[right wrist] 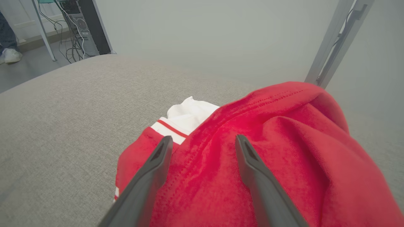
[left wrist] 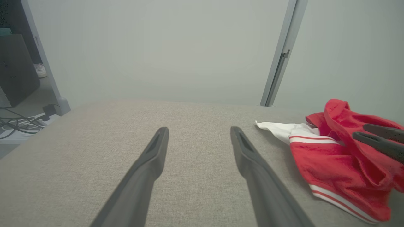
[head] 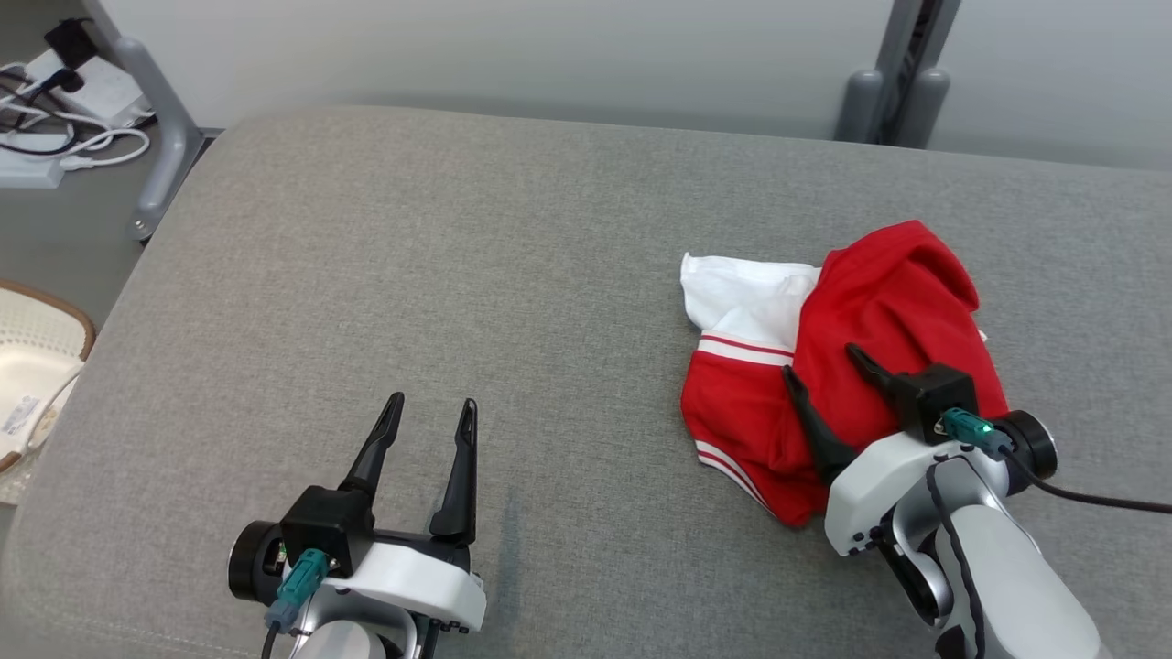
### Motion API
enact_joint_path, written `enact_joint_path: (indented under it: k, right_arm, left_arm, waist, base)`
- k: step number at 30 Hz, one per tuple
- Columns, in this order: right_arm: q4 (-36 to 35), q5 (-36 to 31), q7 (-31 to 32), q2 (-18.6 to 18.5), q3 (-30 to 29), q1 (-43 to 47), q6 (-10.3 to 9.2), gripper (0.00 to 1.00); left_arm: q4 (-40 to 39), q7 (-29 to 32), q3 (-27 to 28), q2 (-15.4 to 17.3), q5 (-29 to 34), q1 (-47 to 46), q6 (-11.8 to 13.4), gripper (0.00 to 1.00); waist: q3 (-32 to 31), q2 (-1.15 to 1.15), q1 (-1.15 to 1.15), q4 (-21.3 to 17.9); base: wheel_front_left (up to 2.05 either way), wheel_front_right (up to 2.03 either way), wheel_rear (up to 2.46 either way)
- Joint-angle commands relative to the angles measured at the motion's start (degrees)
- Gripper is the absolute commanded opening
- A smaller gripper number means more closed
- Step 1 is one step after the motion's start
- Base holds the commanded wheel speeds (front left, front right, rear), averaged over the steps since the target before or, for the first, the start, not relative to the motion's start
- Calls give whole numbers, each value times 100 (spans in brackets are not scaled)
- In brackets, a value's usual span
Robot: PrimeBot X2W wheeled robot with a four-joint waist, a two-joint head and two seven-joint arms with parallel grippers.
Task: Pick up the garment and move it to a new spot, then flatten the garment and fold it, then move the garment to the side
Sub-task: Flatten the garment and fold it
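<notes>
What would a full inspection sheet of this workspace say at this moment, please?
Surface: grey woven fabric cushion, smooth.
Job's things: crumpled red garment with white panel and stripes, heaped at the cushion's right, unfolded.
Clutter: nothing seen on the cushion.
Grippers: left gripper open above bare cushion; right gripper open, fingers over the garment, contact unclear.
Cables: white and black cables on the floor, far left; black cable leaving the right wrist.
Surroundings: grey metal frame legs, pale wall, a person's white shoe on the floor.
</notes>
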Motion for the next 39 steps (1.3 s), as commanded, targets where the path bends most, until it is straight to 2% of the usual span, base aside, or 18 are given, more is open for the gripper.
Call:
enact_joint_path:
  k: [1, 10, 11, 12, 13, 21, 27, 30, 35, 37, 39]
  right_arm:
    - [63, -52, 24, -4, -61, -53, -2, 100]
    - [564, -237, 356, 57, -204, -220, -2, 100]
    - [604, -241, 379, 60, -221, -226, -2, 48]
    - [630, -265, 383, 60, -230, -241, -2, 3]
    - [651, -262, 364, 64, -243, -249, -2, 0]
    - [385, -19, -21, 84, -380, -135, -2, 0]
    - [-376, 608, -255, 77, -271, -169, -2, 0]
    - [-839, 813, -168, -64, -567, -134, -2, 0]
    - [-1500, 1085, 232, -254, -1443, 299, -2, 0]
    - [-1661, 1344, 428, -226, -1866, 548, -2, 0]
    - [-1704, 1400, 526, -223, -2042, 698, -2, 0]
  left_arm:
    - [5, -22, 32, 13, 44, 11, -30, 100]
    - [-19, -22, -110, -5, -95, -10, 11, 100]
    - [-19, -22, -134, -5, -116, -26, 22, 100]
    - [-20, -22, -154, -4, -117, -40, 38, 100]
    - [-21, -22, -168, -6, -131, -54, 48, 100]
    - [14, -22, -127, -6, -100, -31, 54, 100]
    - [33, -22, -14, -4, -34, 53, -1, 100]
    - [19, -22, 44, -7, 9, 75, -22, 100]
    - [-1, -22, 100, -6, 58, 81, -62, 100]
    - [-3, -22, 114, -5, 74, 73, -79, 100]
    - [1, -22, 114, -5, 78, 67, -93, 100]
  waist:
    - [42, 0, 0, 67]
    - [129, 0, 0, 206]
    - [133, 0, 0, 209]
    - [135, 0, 0, 210]
    - [136, 0, 0, 208]
    - [43, 0, 0, 20]
    - [-94, 0, 0, -354]
    - [-136, 0, 0, -615]
    - [-169, 0, 0, -1063]
    - [-171, 0, 0, -1227]
    - [-170, 0, 0, -1304]
  base:
    - [0, 0, 0]
    - [0, 0, 0]
    - [0, 0, 0]
    - [0, 0, 0]
    - [0, 0, 0]
    - [0, 0, 0]
    - [0, 0, 0]
    - [0, 0, 0]
    - [0, 0, 0]
    - [0, 0, 0]
    - [0, 0, 0]
